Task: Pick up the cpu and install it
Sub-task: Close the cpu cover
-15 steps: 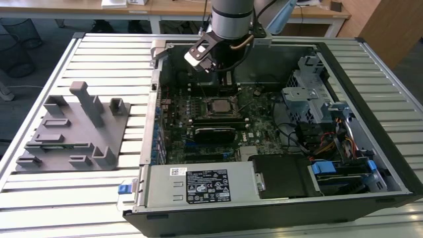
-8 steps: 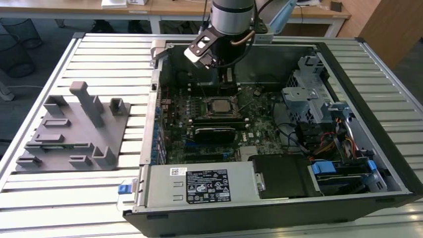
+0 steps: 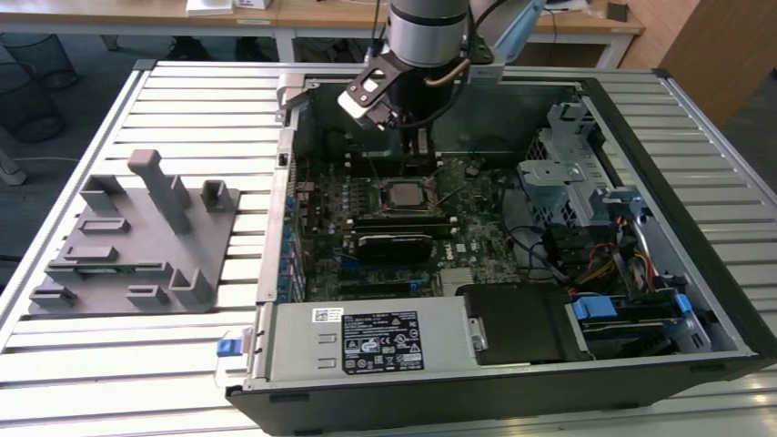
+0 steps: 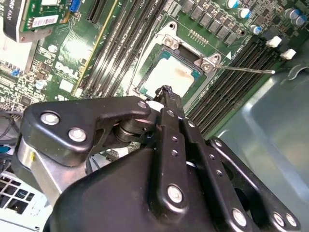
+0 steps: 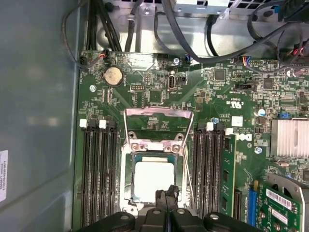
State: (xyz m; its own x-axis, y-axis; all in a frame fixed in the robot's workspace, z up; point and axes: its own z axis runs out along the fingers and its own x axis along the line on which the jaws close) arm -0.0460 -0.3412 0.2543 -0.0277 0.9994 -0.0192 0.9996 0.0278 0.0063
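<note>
The cpu (image 5: 153, 181) lies flat in the motherboard socket (image 5: 129, 180), its silvery top facing up; it also shows in the exterior view as the cpu (image 3: 401, 194) and in the second wrist view as the cpu (image 4: 166, 77). The socket's metal load plate (image 5: 157, 126) stands swung open. My gripper (image 5: 167, 194) hangs just above one edge of the chip, its dark fingers pressed together with nothing between them. In the second wrist view the gripper (image 4: 166, 91) covers that edge of the chip. Whether the tips touch the chip cannot be told.
The motherboard sits inside an open computer case (image 3: 631, 118) on a slatted table. Memory slots (image 5: 99, 179) flank the socket on both sides. A thin socket lever (image 4: 246, 70) sticks out. A grey fixture tray (image 3: 134, 237) lies at the exterior view's left. Cables (image 5: 193, 38) cross the case.
</note>
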